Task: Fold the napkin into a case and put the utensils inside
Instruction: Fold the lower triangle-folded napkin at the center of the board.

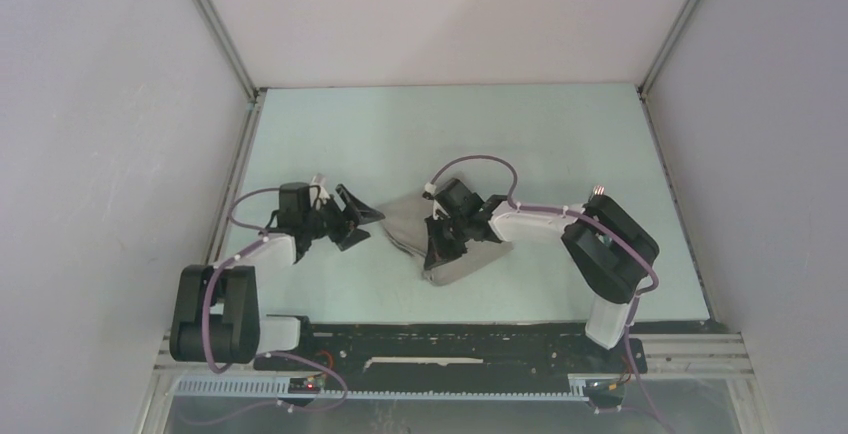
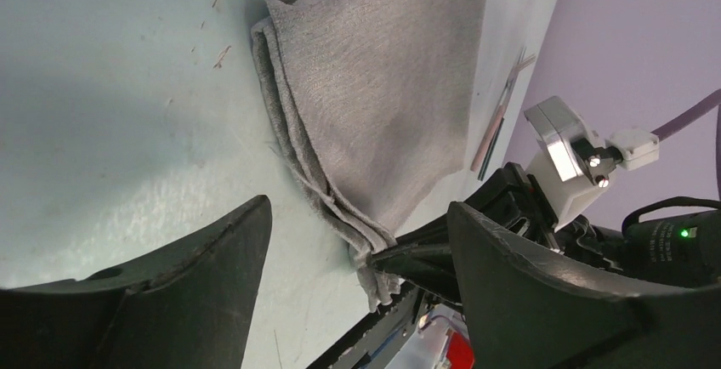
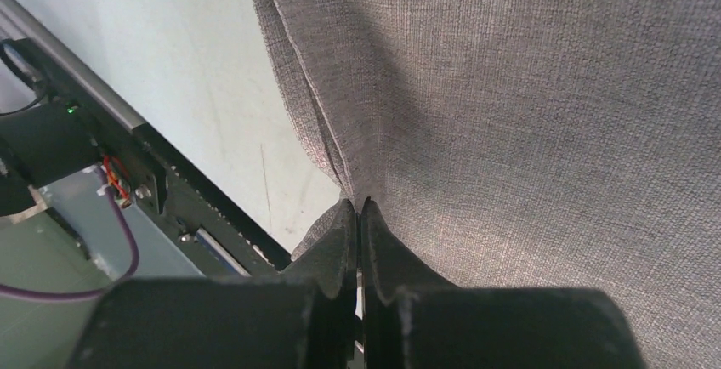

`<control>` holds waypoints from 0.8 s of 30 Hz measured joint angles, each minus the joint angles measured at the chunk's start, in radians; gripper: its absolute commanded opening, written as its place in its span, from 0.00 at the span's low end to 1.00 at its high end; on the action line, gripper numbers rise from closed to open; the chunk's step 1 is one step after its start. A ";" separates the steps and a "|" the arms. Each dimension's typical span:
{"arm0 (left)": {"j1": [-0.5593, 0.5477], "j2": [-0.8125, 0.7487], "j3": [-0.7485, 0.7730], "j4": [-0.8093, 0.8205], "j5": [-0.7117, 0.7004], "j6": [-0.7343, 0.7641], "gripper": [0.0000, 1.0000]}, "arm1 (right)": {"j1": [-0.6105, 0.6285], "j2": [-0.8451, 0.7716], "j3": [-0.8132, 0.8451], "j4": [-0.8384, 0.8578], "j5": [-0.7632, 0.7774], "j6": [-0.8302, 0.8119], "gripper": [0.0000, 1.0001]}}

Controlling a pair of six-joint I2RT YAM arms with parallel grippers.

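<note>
The taupe-grey napkin (image 1: 403, 220) lies folded in several layers mid-table, its stacked edges showing in the left wrist view (image 2: 383, 105). My right gripper (image 1: 437, 257) is shut on the napkin's near corner, fingertips pressed together at the cloth edge (image 3: 359, 207). Its black fingers (image 2: 434, 260) pinch the hanging corner in the left wrist view. My left gripper (image 1: 365, 224) stands open just left of the napkin, holding nothing (image 2: 357, 254). The utensils (image 2: 500, 122), pink and dark teal handles side by side, lie on the table beyond the napkin. From above only silver tines (image 1: 597, 191) peek out by the right arm.
The pale green table (image 1: 450, 124) is enclosed by white walls on three sides. A black rail with cabling (image 1: 440, 354) runs along the near edge by the arm bases. The right arm's elbow (image 1: 610, 244) rises over the table's right side.
</note>
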 measured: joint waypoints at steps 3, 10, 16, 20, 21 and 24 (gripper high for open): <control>-0.011 0.029 0.000 0.042 -0.001 -0.017 0.76 | -0.017 -0.008 -0.022 0.031 -0.035 0.007 0.00; -0.017 0.102 0.000 0.120 -0.016 -0.047 0.74 | -0.073 -0.043 -0.076 0.081 -0.096 0.027 0.00; -0.035 0.147 0.000 0.179 -0.035 -0.073 0.74 | -0.116 -0.080 -0.121 0.127 -0.140 0.046 0.00; -0.040 0.181 0.008 0.208 -0.047 -0.088 0.75 | -0.138 -0.082 -0.141 0.157 -0.167 0.059 0.00; -0.040 0.188 0.010 0.214 -0.051 -0.088 0.75 | -0.145 -0.083 -0.148 0.165 -0.173 0.062 0.00; -0.040 0.206 0.019 0.225 -0.054 -0.089 0.72 | -0.162 -0.091 -0.165 0.178 -0.188 0.067 0.00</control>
